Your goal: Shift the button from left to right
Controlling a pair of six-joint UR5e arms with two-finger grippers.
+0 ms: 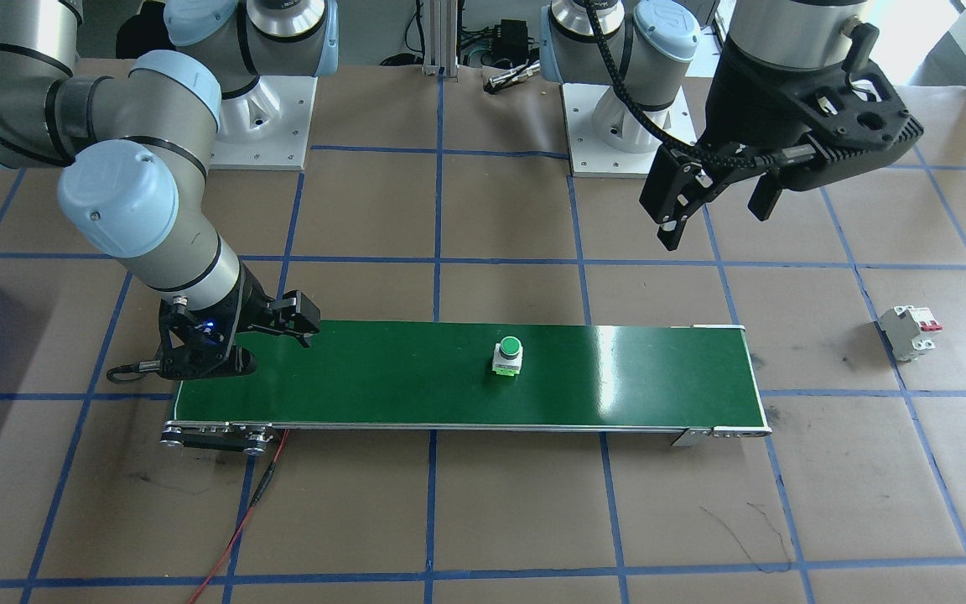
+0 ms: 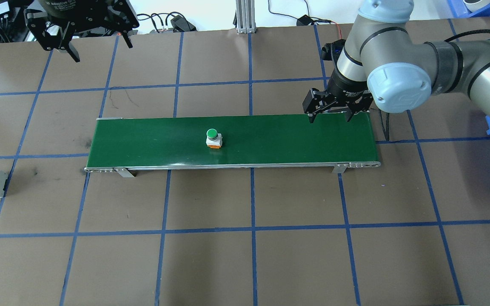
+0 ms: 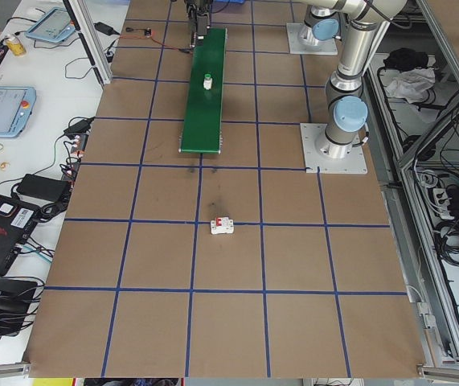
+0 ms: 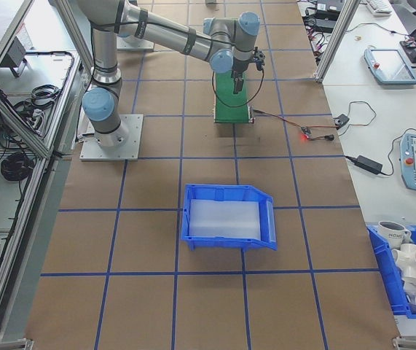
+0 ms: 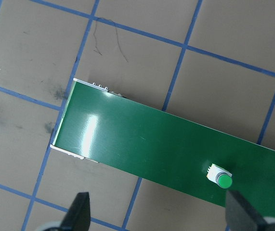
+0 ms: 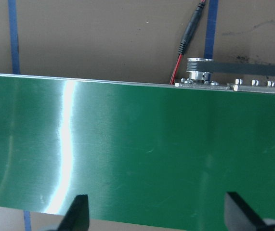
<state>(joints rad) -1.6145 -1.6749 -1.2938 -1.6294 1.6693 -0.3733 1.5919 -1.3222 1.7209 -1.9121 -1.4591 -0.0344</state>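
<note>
Overhead exterior view: the button (image 2: 213,138) stood mid-belt on the green conveyor (image 2: 151,142). The right tool (image 2: 330,114), fingers spread and empty, waited low over the belt's right end, apparently to receive it; the left tool (image 2: 96,40), also spread, hung clear.

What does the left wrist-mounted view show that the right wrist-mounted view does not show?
Only the left wrist-mounted view shows the button, standing on the green conveyor belt, with that belt's plain end and blue grid tape around it. Only the right wrist-mounted view shows the pulley and red-black cable at the other end. Both show the belt and an open, empty pincer: left pincer, right pincer.
</note>
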